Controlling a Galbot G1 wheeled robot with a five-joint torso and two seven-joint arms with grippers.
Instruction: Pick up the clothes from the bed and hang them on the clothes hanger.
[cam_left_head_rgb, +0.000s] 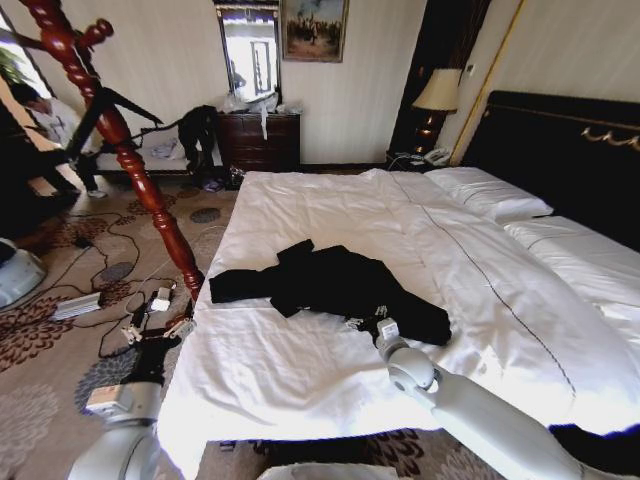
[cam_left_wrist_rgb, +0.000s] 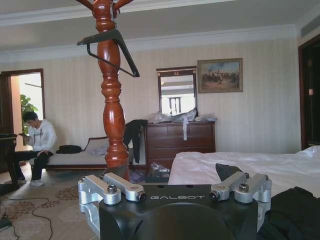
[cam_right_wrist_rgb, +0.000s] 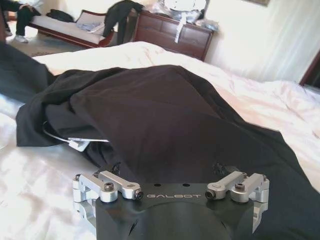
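Lying crumpled near the bed's (cam_left_head_rgb: 300, 370) foot edge, black coat (cam_left_head_rgb: 330, 283), right gripper (cam_left_head_rgb: 368, 322) touching its hem, jaws open, left gripper (cam_left_head_rgb: 160, 345) beside coat stand (cam_left_head_rgb: 125, 150), likewise open.

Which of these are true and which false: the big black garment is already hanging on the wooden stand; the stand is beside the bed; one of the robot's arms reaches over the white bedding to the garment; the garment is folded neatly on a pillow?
1. The large black long-sleeved garment already hangs on the stand. False: it lies spread on the wide bed's white wrinkled duvet.
2. The tall glossy red-brown turned-wood coat stand rises beside the bed, on the robot's left. True.
3. The right gripper is over the bedding, at the garment's near edge. True.
4. The garment is folded neatly on a pillow. False: it is crumpled mid-bed, apart from the white pillows.
5. The left gripper is on the garment. False: it is over the patterned carpet near the stand's base.
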